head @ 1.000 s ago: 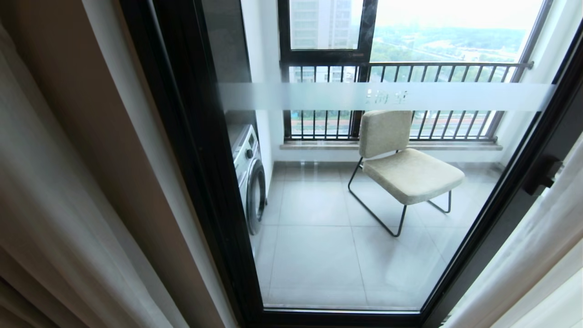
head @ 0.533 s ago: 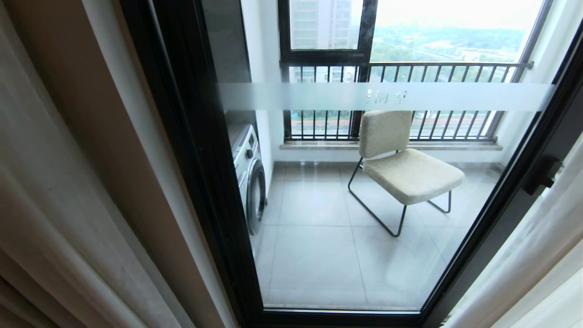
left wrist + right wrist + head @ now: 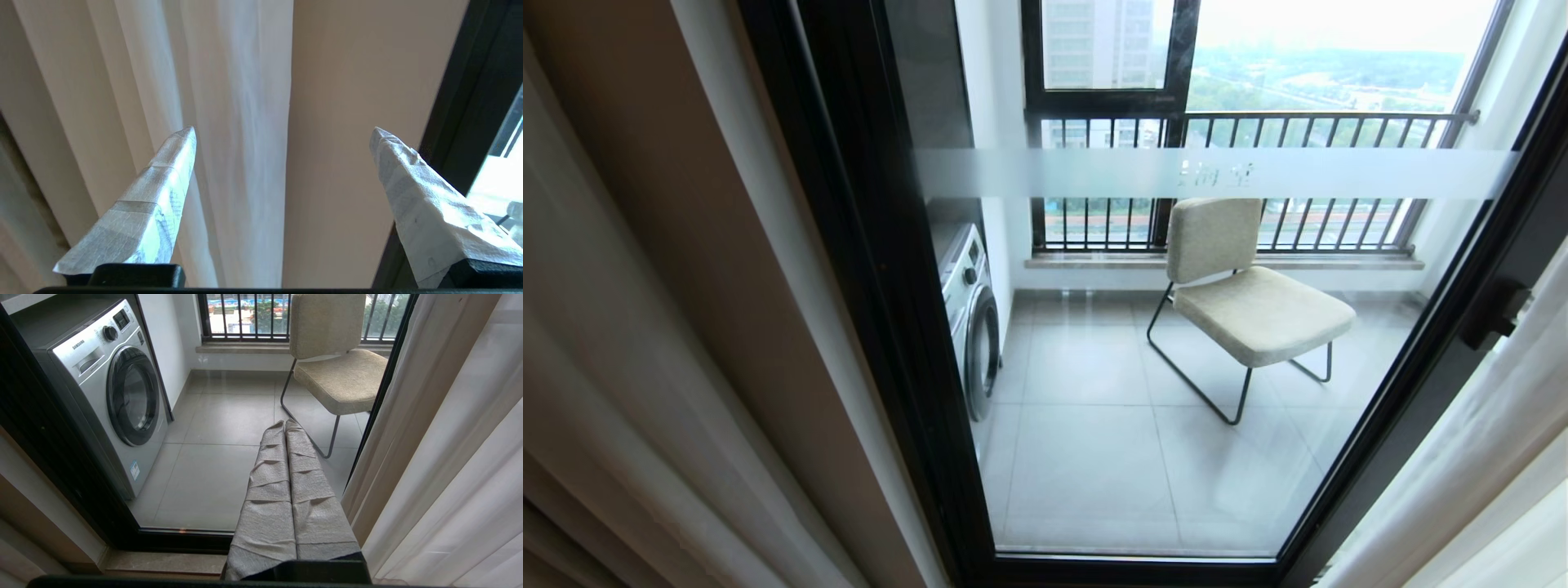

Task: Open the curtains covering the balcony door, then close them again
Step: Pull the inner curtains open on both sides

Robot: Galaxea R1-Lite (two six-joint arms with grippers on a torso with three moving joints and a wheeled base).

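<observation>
Your curtains [image 3: 629,343] stand drawn back to both sides of the balcony door [image 3: 874,269], leaving its glass pane uncovered in the head view: beige-grey and sheer folds on the left, pale folds at the right edge. The door has a dark frame, a frosted band [image 3: 1217,173] across the glass with small characters (too faint to read) and a black handle [image 3: 1494,314] on the right stile.

Through the glass you see a grey tiled floor [image 3: 1086,457], a beige chair [image 3: 1241,286] on a thin black frame, a silver washing machine [image 3: 970,318] against the left wall, and a barred window [image 3: 1225,180] beyond.

The right wrist view shows the machine's front more clearly: the brand reads SAMSUNG on its panel, and a small sticker [image 3: 135,470] sits low on the front, unreadable. It also shows the stone door sill [image 3: 163,561].

Neither arm appears in the head view. Your left gripper [image 3: 284,134] is spread wide and holds nothing; the sheer white fold hangs beyond the gap between its wrapped fingers [image 3: 155,196], beside a beige wall strip [image 3: 351,122]. Your right gripper [image 3: 285,424] points at the door glass, its wrapped fingers pressed together and empty.
</observation>
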